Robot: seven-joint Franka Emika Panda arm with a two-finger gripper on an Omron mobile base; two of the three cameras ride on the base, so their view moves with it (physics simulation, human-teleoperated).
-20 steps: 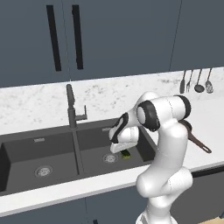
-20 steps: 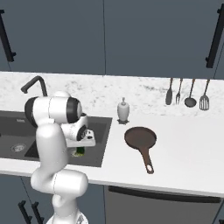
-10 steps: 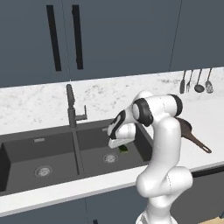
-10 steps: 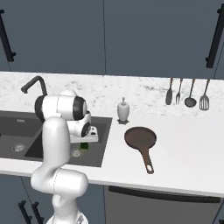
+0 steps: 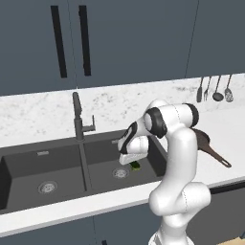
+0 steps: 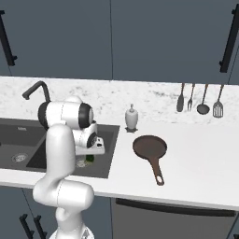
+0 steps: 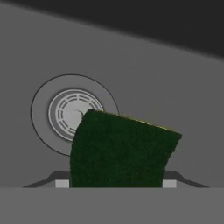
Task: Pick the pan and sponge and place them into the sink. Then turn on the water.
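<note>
My gripper (image 5: 133, 161) hangs low inside the right basin of the dark grey sink (image 5: 28, 160), shut on the sponge (image 5: 136, 165). In the hand view the sponge (image 7: 122, 151) shows its dark green face between my fingertips, tilted, with a thin yellow edge, just above the round metal drain (image 7: 72, 111). From the right base view the sponge (image 6: 89, 158) peeks out below the hand, over the sink (image 6: 14, 135). The reddish-brown pan (image 6: 149, 147) lies on the white counter right of the sink, its handle pointing toward the front edge; the arm partly hides the pan (image 5: 202, 139).
The tall dark faucet (image 5: 78, 117) stands behind the divider between the basins, with no stream from it. A white soap dispenser (image 6: 131, 118) sits behind the sink's right corner. Several utensils (image 6: 198, 98) hang on the back wall at the right.
The arm's elbow has swung slightly and the hand with the sponge has shifted a little within the right basin. The grip is unchanged and the pan has not moved.
</note>
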